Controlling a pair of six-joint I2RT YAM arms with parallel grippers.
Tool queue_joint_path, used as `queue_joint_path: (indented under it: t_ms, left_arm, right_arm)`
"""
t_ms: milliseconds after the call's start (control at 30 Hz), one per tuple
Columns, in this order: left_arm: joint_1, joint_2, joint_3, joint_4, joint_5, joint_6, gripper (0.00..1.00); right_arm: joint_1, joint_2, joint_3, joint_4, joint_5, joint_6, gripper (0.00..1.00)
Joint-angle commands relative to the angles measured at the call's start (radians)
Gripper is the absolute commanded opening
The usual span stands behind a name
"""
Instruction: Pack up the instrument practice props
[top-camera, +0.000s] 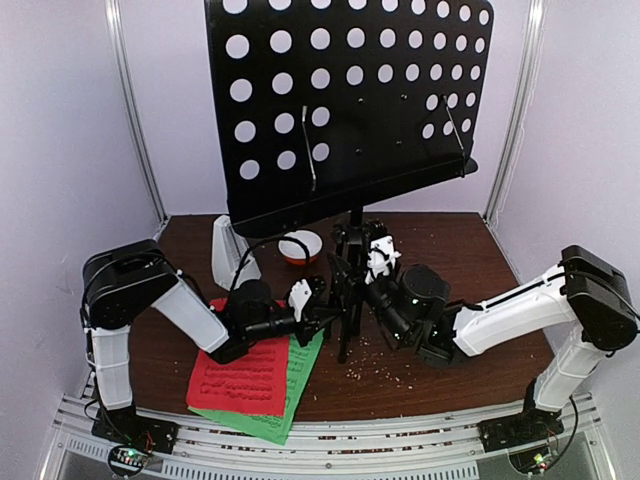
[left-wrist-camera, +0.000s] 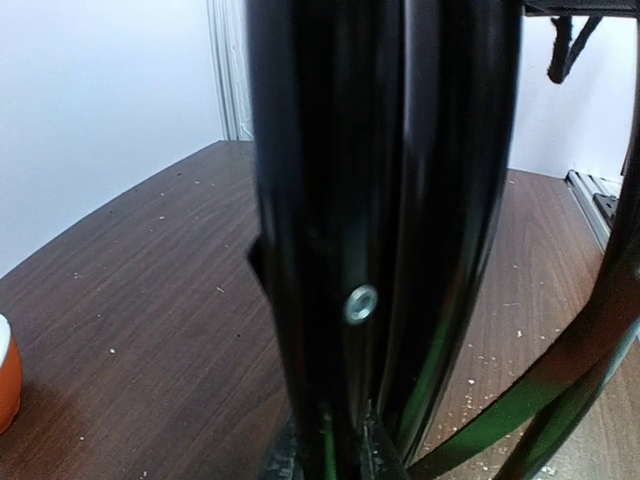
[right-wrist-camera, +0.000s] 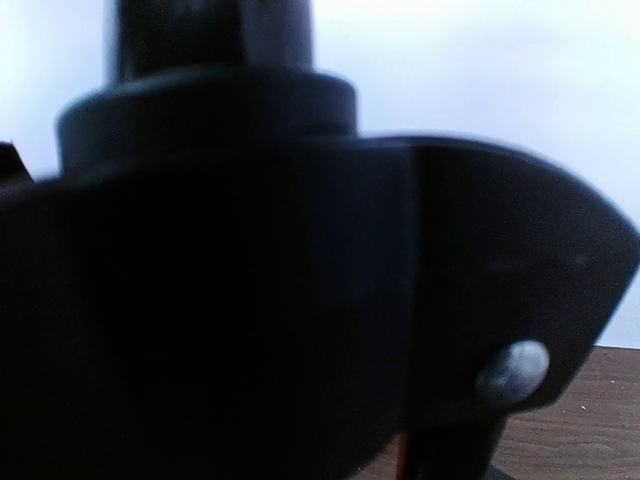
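music stand (top-camera: 345, 110): stood upright mid-table, perforated desk tilted up top, tripod legs set on the wood between the two grippers.
left gripper (top-camera: 325, 303): held against the stand's legs from the left. A black tube with a screw is seen close between the finger bases in the wrist view. Whether it is clamped cannot be told.
right gripper (top-camera: 365, 275): placed at the stand's hub from the right. Wrist view is filled by the blurred black hub, fingers hidden, opening cannot be told.
metronome (top-camera: 229, 252): stood back left, just beside the bowl.
bowl (top-camera: 300, 246): white-and-orange, just left of the stand's pole.
red page (top-camera: 238, 378): laid on the green page, front left, partly under the left arm.
green page (top-camera: 292, 392): flat, at the near edge.
table (top-camera: 460, 250): brown wood, crumbs scattered.
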Motion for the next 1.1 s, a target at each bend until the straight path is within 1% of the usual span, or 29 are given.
queue_joint_path:
  t_ms: [0,200,267,467,633,767,867,1067]
  left_arm:
    - [-0.015,-0.087,0.031,0.031,0.033,-0.006,0.0]
    - [-0.025,-0.164,0.033,-0.025,0.077,-0.044,0.0]
    - [-0.027,-0.181,0.051,-0.066,0.096,-0.061,0.0]
    - [-0.046,-0.225,0.092,-0.13,0.152,-0.168,0.0]
    - [-0.068,-0.251,0.09,-0.169,0.164,-0.296,0.0]
    - [-0.089,-0.284,0.077,-0.226,0.135,-0.362,0.0]
    - [-0.099,-0.301,0.073,-0.268,0.105,-0.41,0.0]
    - [-0.102,-0.314,0.046,-0.278,0.087,-0.496,0.0]
  right_arm:
    - [-0.012,-0.082,0.012,-0.036,0.028,-0.013,0.14]
    - [-0.011,-0.147,0.025,-0.125,0.021,0.043,0.05]
    - [-0.011,-0.177,0.03,-0.17,0.027,0.067,0.02]
    - [-0.011,-0.243,0.099,-0.396,0.059,0.173,0.01]
    - [-0.011,-0.272,0.103,-0.537,0.099,0.303,0.01]
    - [-0.011,-0.282,0.08,-0.593,0.135,0.386,0.01]
    - [-0.012,-0.271,0.08,-0.634,0.15,0.417,0.01]
    - [-0.012,-0.231,0.079,-0.69,0.179,0.482,0.0]
